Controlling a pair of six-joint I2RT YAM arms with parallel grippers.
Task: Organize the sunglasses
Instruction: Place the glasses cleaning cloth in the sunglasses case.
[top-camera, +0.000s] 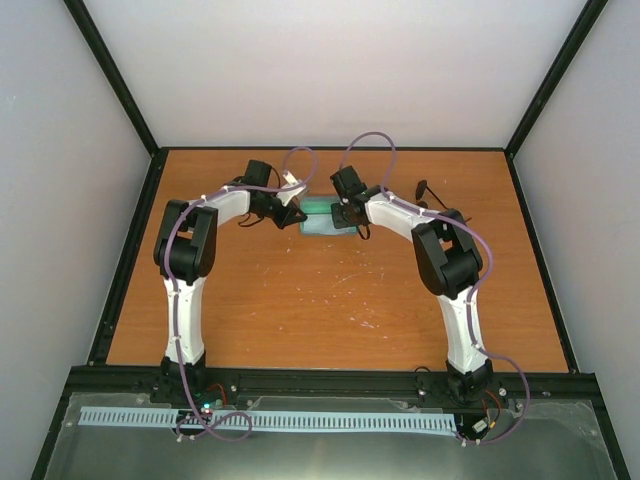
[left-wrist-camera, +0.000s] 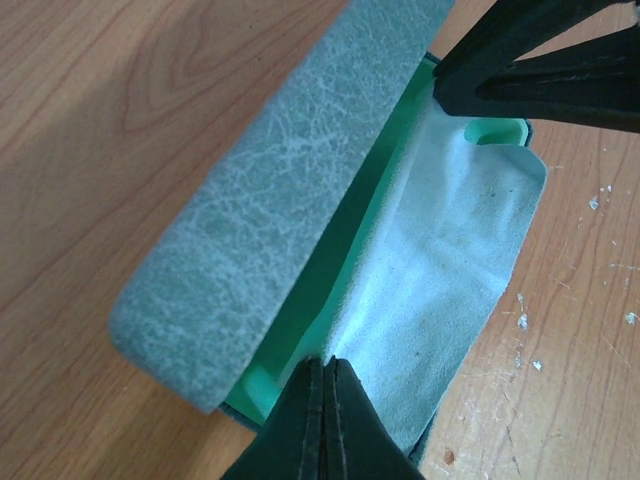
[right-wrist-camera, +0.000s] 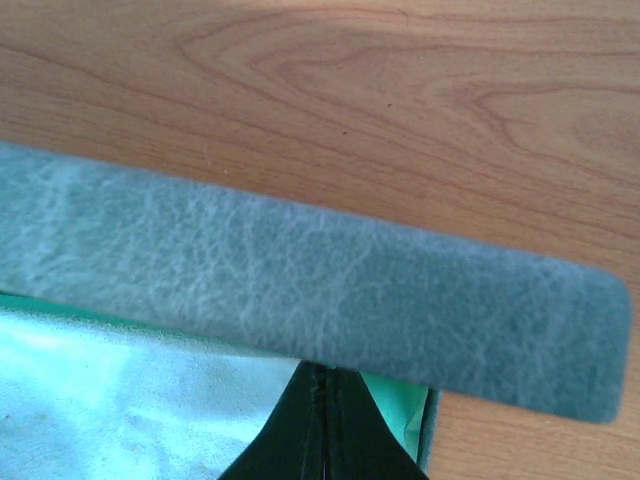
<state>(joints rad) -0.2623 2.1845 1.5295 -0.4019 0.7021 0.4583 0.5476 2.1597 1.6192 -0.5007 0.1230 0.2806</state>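
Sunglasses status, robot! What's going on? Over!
Left pincer and right pincer shut, at open case. Sunglasses apparently out on table, past right arm. Cloth lies inside case, in the way.

Nothing to read here tbh. No lettering, logo, label or number shows up on the case (left-wrist-camera: 250, 200), the cloth (left-wrist-camera: 440, 260) or the table (top-camera: 300, 300) in any of the views.
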